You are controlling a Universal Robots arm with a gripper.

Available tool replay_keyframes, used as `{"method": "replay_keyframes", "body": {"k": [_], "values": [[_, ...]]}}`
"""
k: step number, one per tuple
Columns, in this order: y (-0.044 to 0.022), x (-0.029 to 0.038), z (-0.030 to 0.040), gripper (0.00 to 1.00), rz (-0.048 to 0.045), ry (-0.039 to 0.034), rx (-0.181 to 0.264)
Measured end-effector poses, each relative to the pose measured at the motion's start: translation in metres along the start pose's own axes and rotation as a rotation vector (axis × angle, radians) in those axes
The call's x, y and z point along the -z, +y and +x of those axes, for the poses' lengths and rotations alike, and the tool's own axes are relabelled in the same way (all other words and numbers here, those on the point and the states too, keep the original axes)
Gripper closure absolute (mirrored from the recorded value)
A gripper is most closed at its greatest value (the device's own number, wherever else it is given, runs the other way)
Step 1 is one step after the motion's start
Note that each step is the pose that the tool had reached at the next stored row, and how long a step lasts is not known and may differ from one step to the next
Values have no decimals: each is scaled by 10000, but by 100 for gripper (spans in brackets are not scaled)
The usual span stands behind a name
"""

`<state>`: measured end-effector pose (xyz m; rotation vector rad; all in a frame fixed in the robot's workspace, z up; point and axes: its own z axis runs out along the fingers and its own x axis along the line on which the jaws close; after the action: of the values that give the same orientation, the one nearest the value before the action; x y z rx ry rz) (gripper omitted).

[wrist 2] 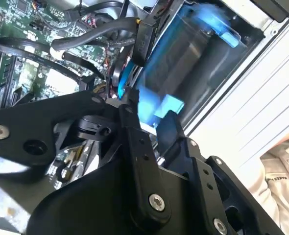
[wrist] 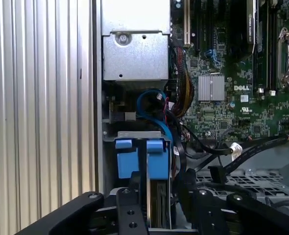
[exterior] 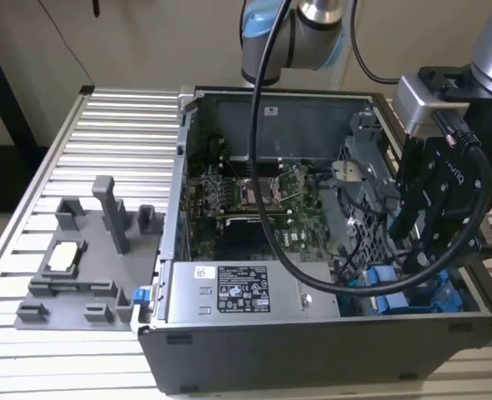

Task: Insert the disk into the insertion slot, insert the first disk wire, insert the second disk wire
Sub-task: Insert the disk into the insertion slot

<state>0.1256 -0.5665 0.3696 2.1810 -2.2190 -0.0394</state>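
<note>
The disk (wrist: 159,200) stands edge-on in its bright blue carrier frame (wrist: 154,164), partly down in the insertion slot (wrist: 134,133) at the front corner of the black computer case (exterior: 313,350). My gripper (wrist: 160,196) reaches down over it with one black finger on each side of the drive, open around it. In the second wrist view the fingers (wrist 2: 134,132) flank the blue frame's end (wrist 2: 168,105) and the grey disk (wrist 2: 193,58) runs away into the bay. In the exterior view my gripper (exterior: 421,250) hangs over the blue frames (exterior: 417,298) on that view's right.
Loose black cables with connectors (wrist: 217,174) and a blue cable loop (wrist: 149,98) lie beside the bay. The perforated grey cage (wrist: 252,178), the motherboard (wrist: 232,93) and the silver power supply (exterior: 229,292) are close by. A grey fixture (exterior: 79,267) sits on the slatted table at the exterior view's left.
</note>
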Motion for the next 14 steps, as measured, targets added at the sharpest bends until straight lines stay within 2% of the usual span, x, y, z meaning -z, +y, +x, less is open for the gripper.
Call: {"method": "replay_keyframes", "body": {"k": [1, 2, 5, 11, 14], "values": [[0, 1, -1, 54, -1, 1, 0], [1, 8, -3, 47, -3, 3, 0], [2, 52, -15, 47, -20, 4, 8], [11, 263, -41, 47, -39, 19, 12], [12, 291, -53, 47, -37, 16, 16]]}}
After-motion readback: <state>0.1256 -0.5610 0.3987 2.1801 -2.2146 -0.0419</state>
